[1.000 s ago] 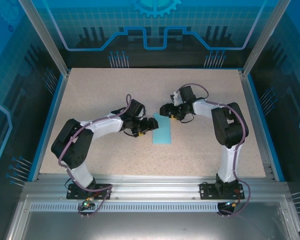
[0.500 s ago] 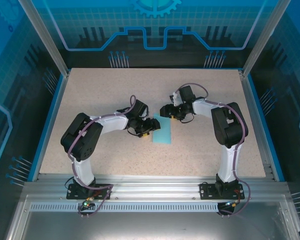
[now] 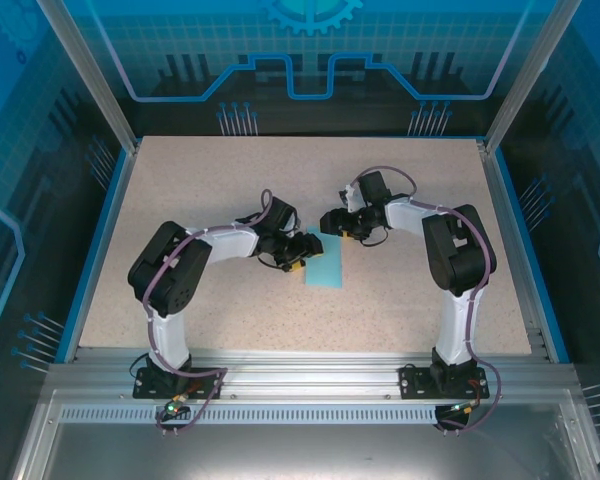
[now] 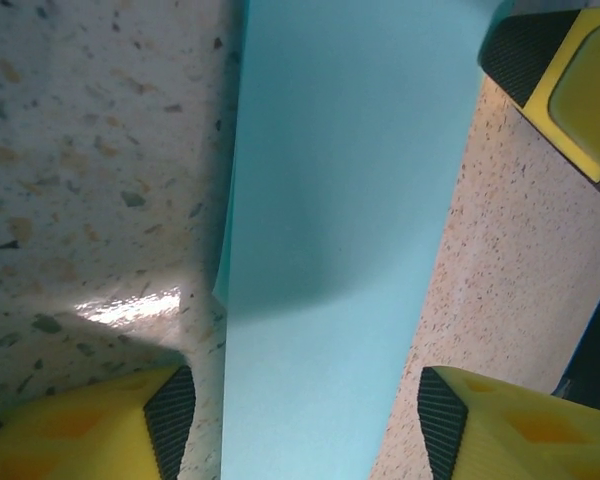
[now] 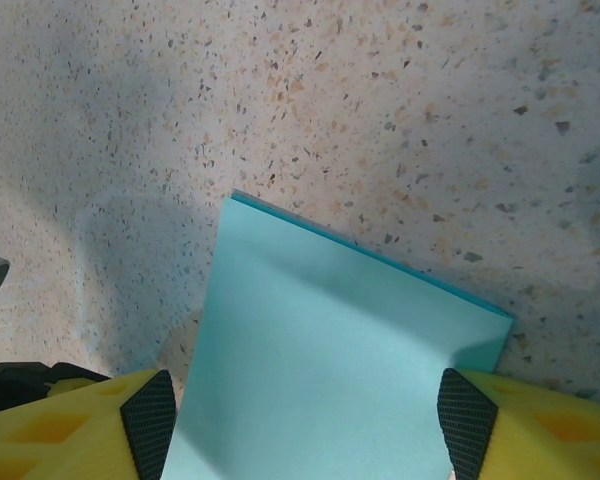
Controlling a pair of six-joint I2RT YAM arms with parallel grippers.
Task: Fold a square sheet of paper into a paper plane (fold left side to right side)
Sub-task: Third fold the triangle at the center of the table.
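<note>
The light-blue sheet of paper lies folded into a narrow rectangle at the middle of the table. In the left wrist view the paper runs as a long strip, doubled along its left edge. My left gripper is at the middle of its left edge. Low over the sheet, the left gripper stands open, its pads on either side. My right gripper hovers at the paper's far end. In the right wrist view the paper lies flat and the right gripper is open astride it.
The speckled beige table has a blue rim and is framed by aluminium posts and blue panels. A yellow finger of the right gripper shows at the top right of the left wrist view. Both grippers are close together over the paper.
My left gripper has moved right, from beside the paper's left edge to over the middle of that edge. The right arm and the paper have stayed still.
</note>
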